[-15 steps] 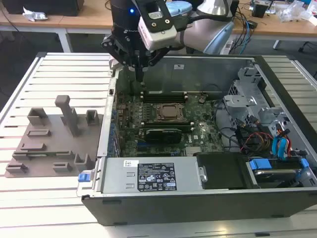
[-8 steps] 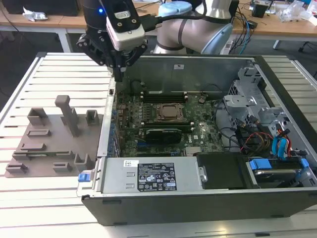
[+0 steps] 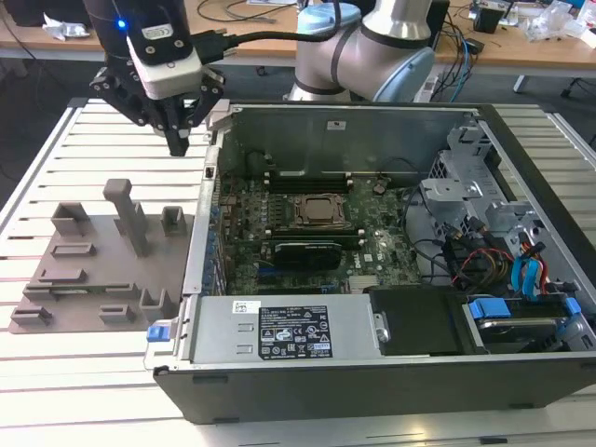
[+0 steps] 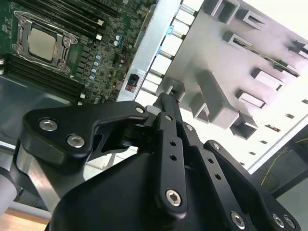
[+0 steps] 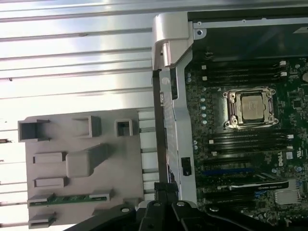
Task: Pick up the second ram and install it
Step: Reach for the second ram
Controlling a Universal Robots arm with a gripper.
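In the first wrist view the second ram (image 5: 70, 198) lies in a slot near one edge of the grey tray (image 5: 120, 159), its ends tucked under grey clips and its chips too small to make out. The gripper (image 5: 166, 190) is cut off by the picture's edge and covers one tray corner. In the exterior view the arm (image 3: 372, 56) runs out past the top edge.
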